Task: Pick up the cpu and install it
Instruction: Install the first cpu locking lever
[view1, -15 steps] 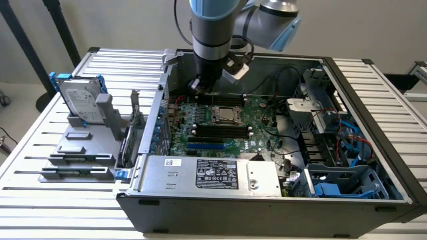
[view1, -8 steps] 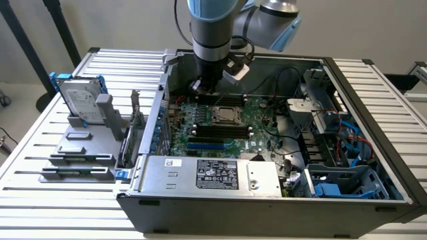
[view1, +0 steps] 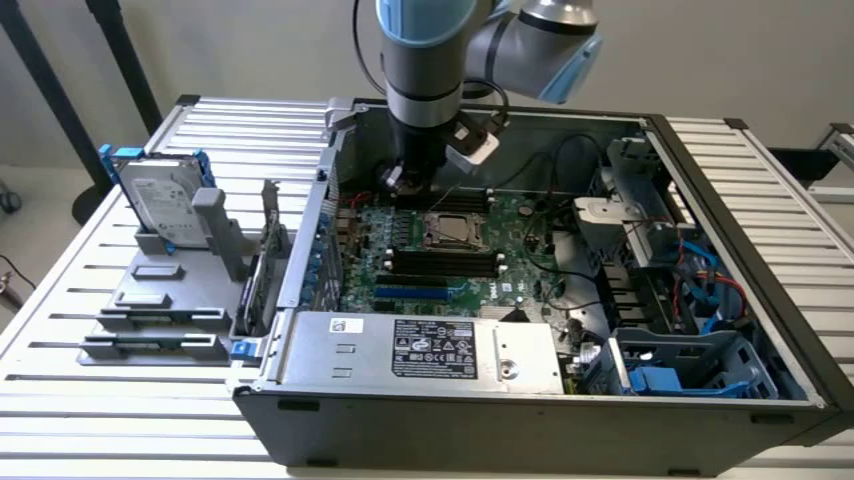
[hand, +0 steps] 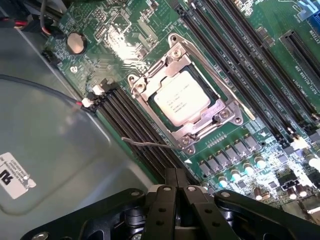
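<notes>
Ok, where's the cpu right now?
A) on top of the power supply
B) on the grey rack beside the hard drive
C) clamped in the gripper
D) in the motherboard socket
D: the cpu sits inside the metal socket frame, while the gripper is shut on nothing.

Robotics lab: opened PC case (view1: 534, 430) on slatted metal workbench (view1: 94, 410), robot arm (view1: 424, 60).

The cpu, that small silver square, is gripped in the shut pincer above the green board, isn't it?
Not gripped. In the wrist view the cpu lies in its metal socket frame on the green board; the shut pincer above it holds nothing.
</notes>
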